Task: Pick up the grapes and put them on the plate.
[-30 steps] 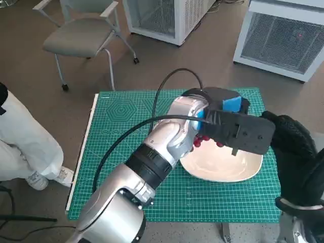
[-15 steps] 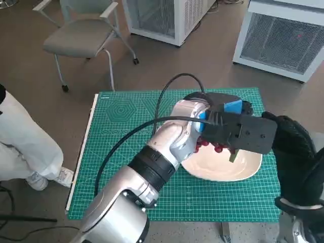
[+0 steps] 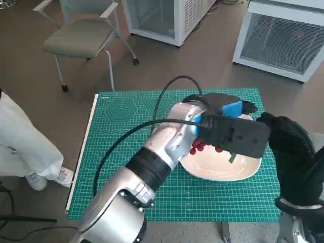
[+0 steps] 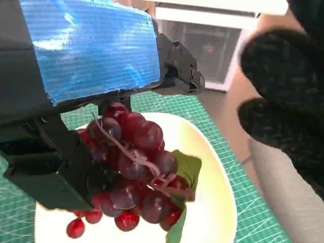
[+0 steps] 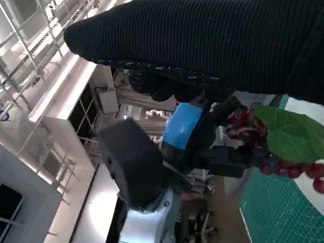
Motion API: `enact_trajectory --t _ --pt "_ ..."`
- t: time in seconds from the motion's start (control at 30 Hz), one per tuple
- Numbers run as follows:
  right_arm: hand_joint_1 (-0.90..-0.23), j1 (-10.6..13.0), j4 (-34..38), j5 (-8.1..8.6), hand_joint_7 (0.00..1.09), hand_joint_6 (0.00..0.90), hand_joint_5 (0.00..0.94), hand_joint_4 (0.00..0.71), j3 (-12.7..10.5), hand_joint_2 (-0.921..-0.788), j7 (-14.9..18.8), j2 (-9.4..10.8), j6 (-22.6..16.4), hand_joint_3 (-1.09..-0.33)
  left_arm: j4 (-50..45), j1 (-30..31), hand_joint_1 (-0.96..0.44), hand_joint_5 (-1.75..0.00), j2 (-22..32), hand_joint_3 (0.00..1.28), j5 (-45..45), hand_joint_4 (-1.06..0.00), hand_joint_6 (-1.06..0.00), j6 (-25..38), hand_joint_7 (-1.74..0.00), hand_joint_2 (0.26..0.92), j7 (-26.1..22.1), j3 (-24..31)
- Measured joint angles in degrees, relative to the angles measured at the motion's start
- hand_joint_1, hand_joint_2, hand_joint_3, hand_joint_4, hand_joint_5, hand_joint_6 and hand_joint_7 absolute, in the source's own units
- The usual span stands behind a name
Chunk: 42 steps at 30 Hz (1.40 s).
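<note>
The left hand [image 4: 76,101] is gripping the grapes [image 4: 134,169] by the top of the bunch, dangling them over the plate [image 4: 215,202]. The right hand [image 3: 286,147] is hovering just right, holding nothing. Soft, loosely attached berries probably bruise; the stem is the safest hold.

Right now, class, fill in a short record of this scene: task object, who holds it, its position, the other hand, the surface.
Task object: grapes, red bunch with a green leaf
Held by: left hand, gripping the bunch from the side
Position: over the plate; contact cannot be told
Other hand: right hand, gloved, beside the plate, holding nothing
Surface: green cutting mat
</note>
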Motion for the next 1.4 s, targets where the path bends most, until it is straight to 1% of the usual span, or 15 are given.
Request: enact_trajectory --t 0.03,0.1,0.2,0.43,0.63,0.77,1.0,1.1,1.2,1.3,1.4 --pt "-0.404 -0.03 0.04 -0.01 0.97 0.182 0.674 0.416 0.06 -0.921 0.0 0.0 0.03 -0.624 -0.01 0.32 -0.27 -0.2 0.31 0.05 -0.44 -0.27 -0.31 -0.52 0.0 0.876 0.18 0.45" --pt "-0.403 -0.13 0.11 -0.01 0.97 0.182 0.674 0.415 0.21 -0.921 0.0 0.0 0.08 -0.624 -0.1 1.07 -0.33 -0.1 1.01 0.03 -1.51 -0.21 -0.3 -1.74 0.0 0.883 0.6 1.54" --pt "-0.403 -0.33 0.24 0.0 0.97 0.182 0.674 0.415 0.45 -0.921 0.0 0.0 0.11 -0.624 -0.38 2.39 -0.39 -0.03 2.19 0.02 -3.21 -0.17 -0.28 -3.88 0.0 0.89 1.43 3.28" --pt "-0.402 -0.86 1.0 0.07 0.97 0.183 0.675 0.415 0.64 -0.921 0.12 0.0 0.11 -0.625 -0.3 4.74 -0.44 0.0 3.84 0.02 -5.69 -0.12 -0.23 -7.13 0.0 0.915 4.47 6.22" --pt "-0.402 -1.26 1.83 0.24 0.98 0.186 0.675 0.415 0.65 -0.921 0.4 0.0 0.11 -0.625 0.34 5.34 -0.54 0.0 4.43 0.05 -5.8 -0.06 -0.18 -8.0 0.0 0.92 7.01 6.61" --pt "-0.399 -1.51 2.16 0.28 0.98 0.19 0.675 0.415 0.65 -0.921 0.64 0.0 0.11 -0.625 0.44 5.39 -0.59 0.0 4.42 0.1 -5.8 -0.03 -0.15 -8.41 0.0 0.921 7.75 6.59" --pt "-0.397 -2.13 2.25 0.39 0.98 0.193 0.676 0.414 0.6 -0.921 0.98 -0.08 0.11 -0.626 0.65 5.57 -0.68 0.0 4.44 0.17 -6.81 -0.02 -0.15 -9.72 0.0 0.921 7.76 7.57" --pt "-0.397 -2.25 2.25 0.41 0.98 0.194 0.676 0.414 0.56 -0.921 1.03 -0.09 0.11 -0.627 0.7 6.26 -0.72 0.0 4.68 0.23 -8.76 -0.02 -0.16 -11.27 -0.01 0.921 7.43 9.41" --pt "-0.397 -2.29 2.25 0.43 0.98 0.197 0.677 0.414 0.53 -0.921 1.06 -0.09 0.12 -0.627 0.63 7.82 -0.75 0.0 5.17 0.26 -12.28 -0.02 -0.17 -13.44 -0.01 0.921 6.01 12.4" --pt "-0.397 -2.3 2.26 0.43 0.98 0.198 0.677 0.414 0.49 -0.921 1.08 -0.1 0.11 -0.626 0.4 10.24 -0.74 0.0 5.62 0.26 -17.62 -0.03 -0.18 -15.38 -0.02 0.921 2.92 16.65" --pt "-0.398 -2.31 2.26 0.42 0.98 0.199 0.677 0.414 0.48 -0.921 1.08 -0.11 0.11 -0.626 -0.03 13.45 -0.7 -0.01 5.73 0.24 -24.43 -0.04 -0.19 -16.68 -0.02 0.921 -1.45 21.89"
